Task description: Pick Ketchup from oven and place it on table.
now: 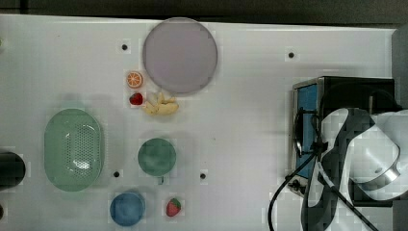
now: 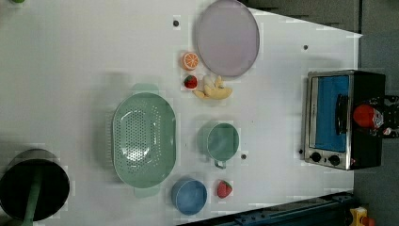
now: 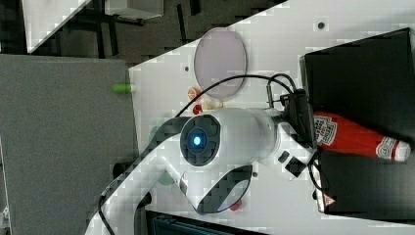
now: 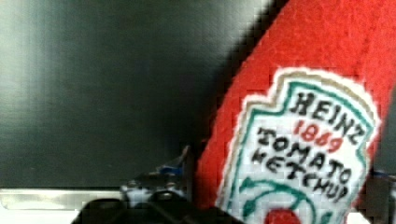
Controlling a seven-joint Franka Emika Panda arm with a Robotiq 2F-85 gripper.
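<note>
Grabbing stage: black gripper (image 3: 313, 128), jaws apparently clamped round the red squeeze ketchup bottle (image 3: 355, 137) atop the boxy black-topped toaster oven (image 3: 362, 68); next, probably lifting clear toward the white table (image 1: 240, 120).

White arm (image 3: 235, 132); black joints; blue light; black cables.

Ketchup (image 4: 299, 116) fuzzy red felt-like cloth; oven (image 3: 362, 63) top smooth matt black; table (image 1: 240, 120) smooth white.

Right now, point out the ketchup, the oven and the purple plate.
ketchup (image 3: 352, 136): right view, on its red body past the label.
oven (image 2: 331, 113): left view, on its blue glass door.
purple plate (image 1: 179, 54): top view, on its flat middle.
</note>
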